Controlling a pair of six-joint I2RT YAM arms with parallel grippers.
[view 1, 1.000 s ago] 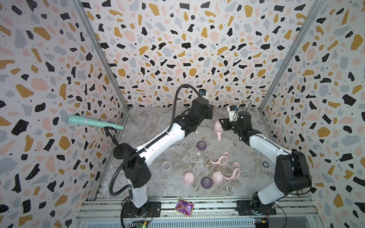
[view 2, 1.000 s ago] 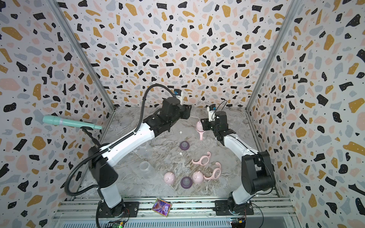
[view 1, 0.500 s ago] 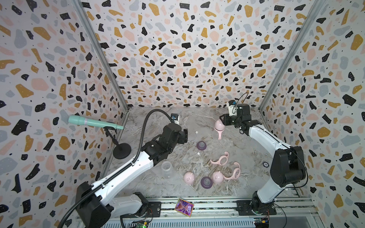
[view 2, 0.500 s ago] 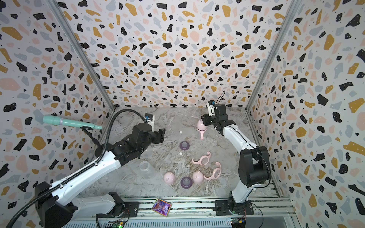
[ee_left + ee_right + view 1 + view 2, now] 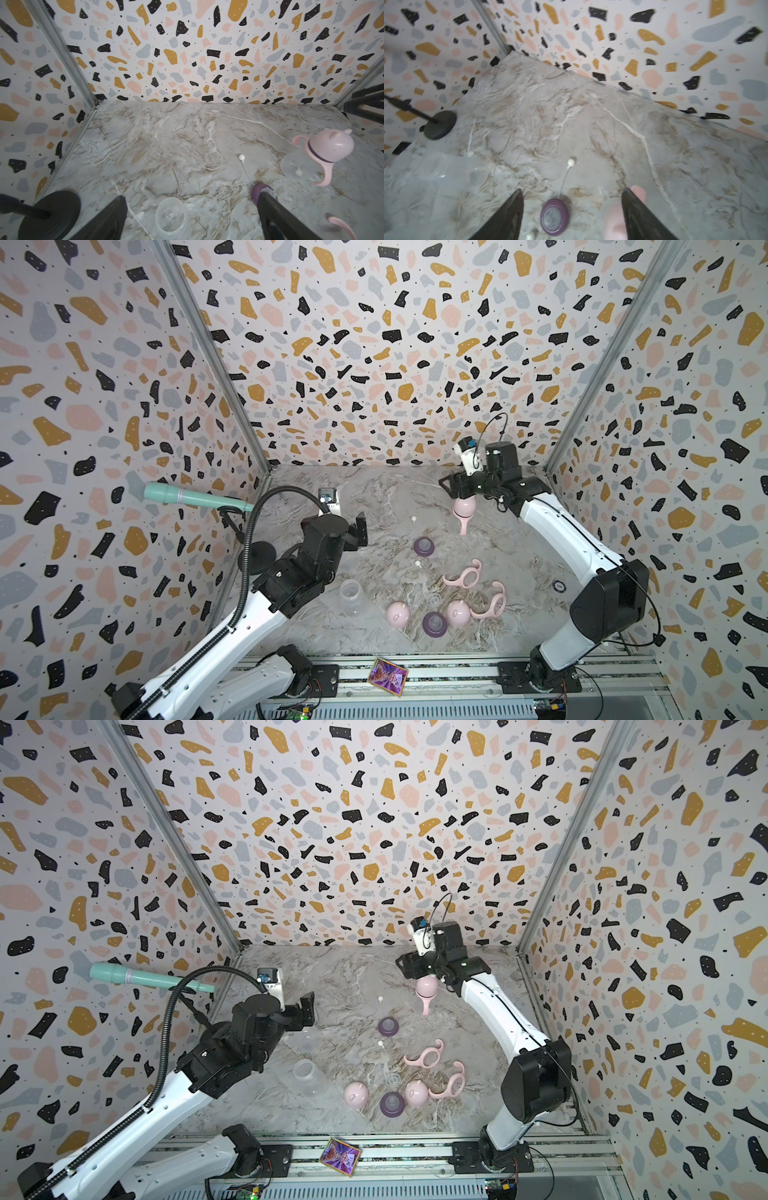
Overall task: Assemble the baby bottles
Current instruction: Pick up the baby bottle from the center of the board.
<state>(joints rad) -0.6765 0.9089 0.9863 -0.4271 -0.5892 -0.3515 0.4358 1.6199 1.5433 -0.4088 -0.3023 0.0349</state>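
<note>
One assembled baby bottle with a pink eared cap stands at the back right. My right gripper hovers open just above it, and the pink cap shows between the fingers, partly behind one. My left gripper hangs open and empty over the left middle. Loose parts lie on the table: two clear bottles, two purple teat rings, two pink caps and two pink handled collars.
A teal microphone on a black stand stands by the left wall. Two small white weights on thin straws lie mid-table. A colourful card rests on the front rail. A small black disc lies at the right.
Both grippers have opened. The left arm has drawn back from the far centre toward the front left. The right gripper has let go of the assembled bottle, which stays standing.
</note>
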